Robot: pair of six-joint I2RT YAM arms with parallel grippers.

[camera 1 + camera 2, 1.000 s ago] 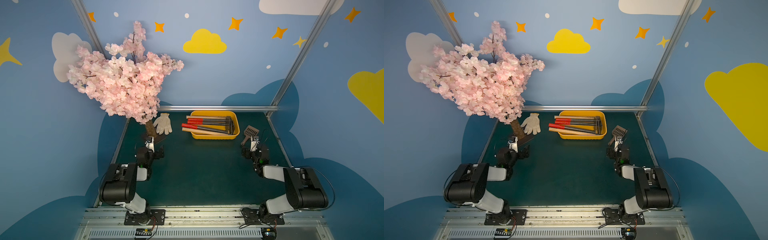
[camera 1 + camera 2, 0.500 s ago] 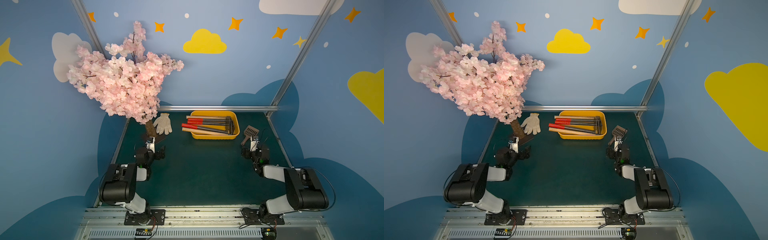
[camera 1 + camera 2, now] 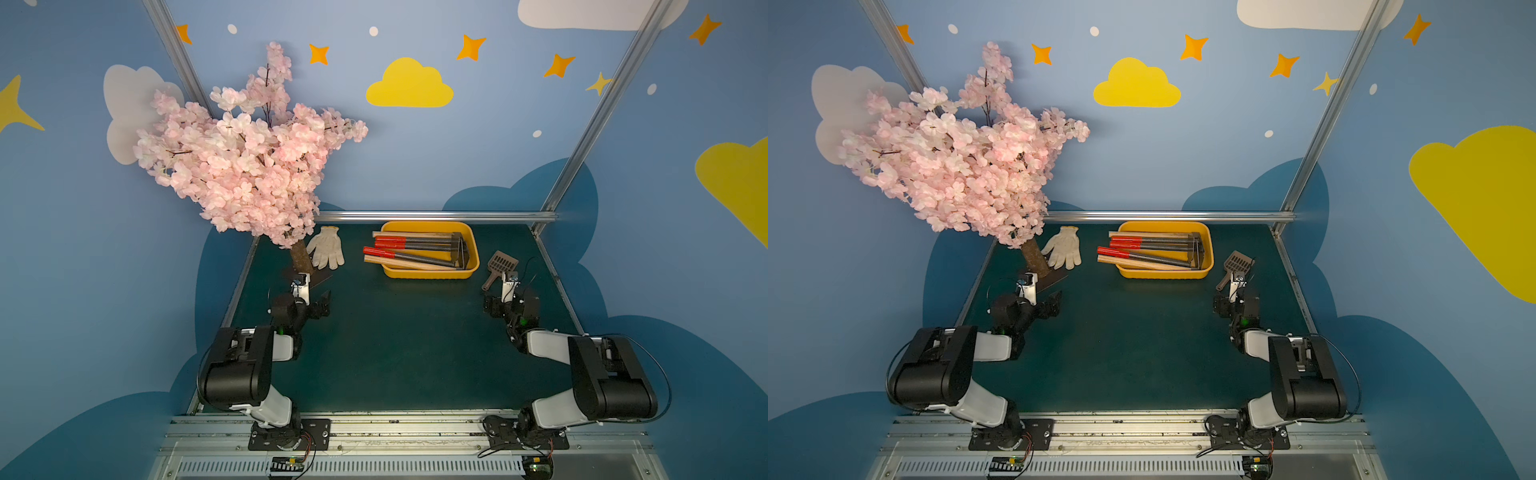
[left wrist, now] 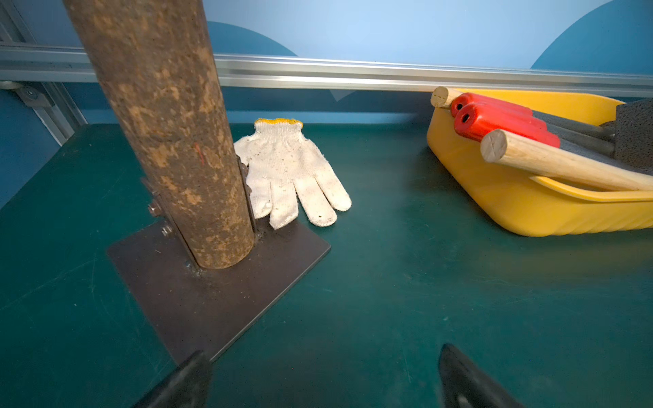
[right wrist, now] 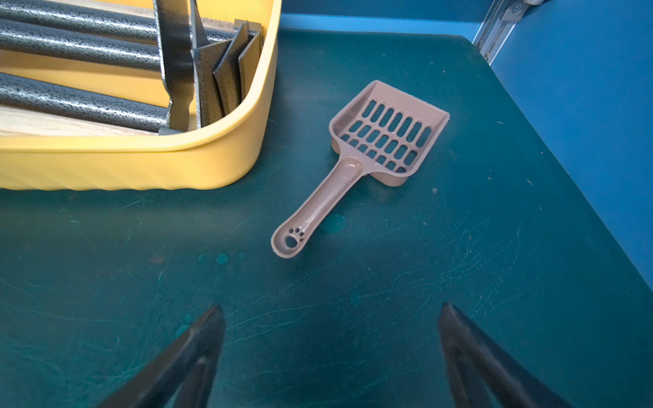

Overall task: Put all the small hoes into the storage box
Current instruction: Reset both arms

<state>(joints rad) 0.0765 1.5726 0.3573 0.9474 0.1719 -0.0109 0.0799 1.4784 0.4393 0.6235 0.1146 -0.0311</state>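
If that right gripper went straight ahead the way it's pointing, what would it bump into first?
Probably the brown slotted scoop, handle end first, though depth is hard to judge. The right gripper stands open, with only green mat in between.

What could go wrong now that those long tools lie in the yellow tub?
The hoes jut past the rim of the storage box, so a bump might lever one out. The left gripper, open, sits close to the tree's base plate and could catch it when moving. The right gripper, also open, faces the brown scoop and might knock it.
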